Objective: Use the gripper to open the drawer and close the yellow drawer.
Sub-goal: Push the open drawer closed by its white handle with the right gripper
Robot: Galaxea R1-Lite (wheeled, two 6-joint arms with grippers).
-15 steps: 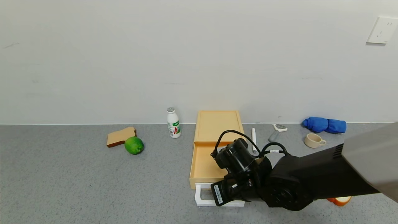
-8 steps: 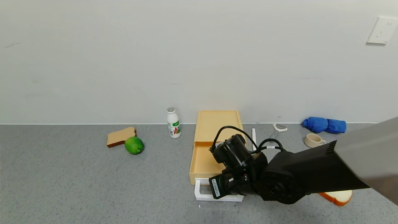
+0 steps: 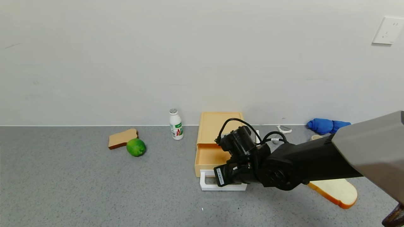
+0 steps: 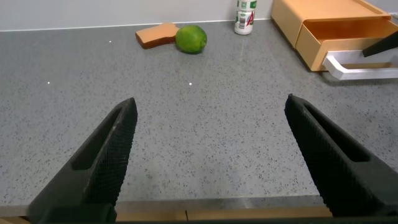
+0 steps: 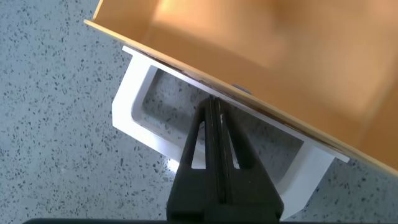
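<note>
Now we note the yellow drawer [image 3: 210,155] tray is pushed further in than a second ago, about half protruding. Right gripper [image 5: 214,118], fingers pressed together, touches its white handle [image 3: 208,186]; left gripper [image 4: 211,149] hovers spread, well apart.

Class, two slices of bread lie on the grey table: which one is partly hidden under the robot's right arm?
The pale, orange-crusted bread slice by the right arm; the brown bread slice lies uncovered beside the green lime.
</note>
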